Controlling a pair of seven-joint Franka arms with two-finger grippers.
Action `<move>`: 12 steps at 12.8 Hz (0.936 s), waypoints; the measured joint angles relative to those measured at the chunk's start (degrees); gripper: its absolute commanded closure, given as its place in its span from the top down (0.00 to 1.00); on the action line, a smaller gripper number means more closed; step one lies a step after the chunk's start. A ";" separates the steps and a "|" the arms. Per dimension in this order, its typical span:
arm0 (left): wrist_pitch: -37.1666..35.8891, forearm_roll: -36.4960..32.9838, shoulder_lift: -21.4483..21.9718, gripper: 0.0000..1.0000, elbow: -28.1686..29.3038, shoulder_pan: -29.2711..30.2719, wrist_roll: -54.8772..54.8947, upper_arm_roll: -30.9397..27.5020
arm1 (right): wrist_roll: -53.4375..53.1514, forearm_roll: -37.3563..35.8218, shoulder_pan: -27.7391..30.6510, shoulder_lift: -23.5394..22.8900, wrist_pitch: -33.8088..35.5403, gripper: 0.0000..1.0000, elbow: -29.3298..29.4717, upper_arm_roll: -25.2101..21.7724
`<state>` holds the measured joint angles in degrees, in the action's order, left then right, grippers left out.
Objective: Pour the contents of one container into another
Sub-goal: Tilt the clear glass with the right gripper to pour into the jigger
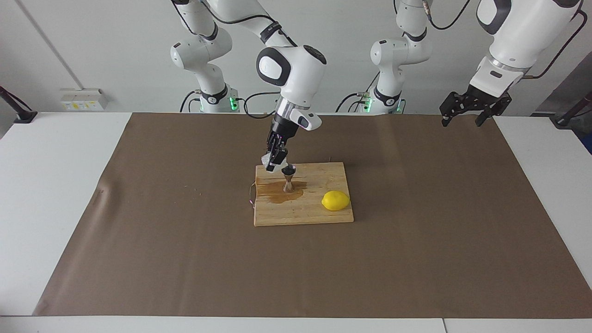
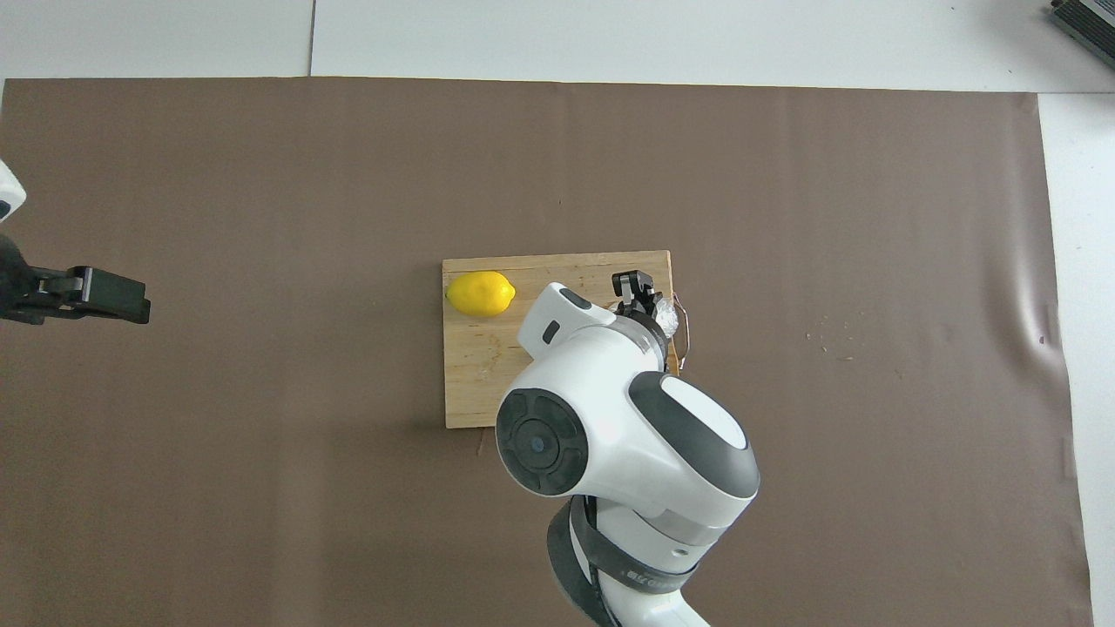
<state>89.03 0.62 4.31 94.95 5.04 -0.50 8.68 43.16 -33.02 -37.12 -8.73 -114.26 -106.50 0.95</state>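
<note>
High facing view, steep overhead view, sharing board (image 1: 303, 201)

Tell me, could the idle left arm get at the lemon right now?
Probably yes: the lemon lies bare on the cutting board, and the open left gripper hangs toward its end. The right gripper works over the jigger.

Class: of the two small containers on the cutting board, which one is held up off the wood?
The clear glass cup, gripped in the right gripper; the steel jigger stands on the cutting board.
</note>
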 measured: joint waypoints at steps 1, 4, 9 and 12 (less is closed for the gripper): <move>0.00 0.00 0.00 1.00 0.00 0.00 0.00 0.00 | -1.12 0.56 0.00 0.00 -0.10 0.00 0.07 0.00; 0.00 0.00 0.00 1.00 0.00 0.00 0.00 0.00 | -2.59 3.35 0.24 -0.05 -1.61 0.00 0.09 -0.08; 0.00 0.00 0.00 1.00 0.00 0.00 0.00 0.00 | -2.61 8.37 2.27 -0.05 -2.17 0.00 0.13 -0.14; 0.00 0.00 0.00 1.00 0.00 0.00 -0.01 0.00 | -2.43 10.61 3.15 -0.05 -2.27 0.00 0.13 -0.16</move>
<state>89.03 0.62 4.31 94.95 5.04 -0.50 8.68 40.73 -22.42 -33.96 -8.78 -116.52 -106.37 0.80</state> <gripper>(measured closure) 0.000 0.502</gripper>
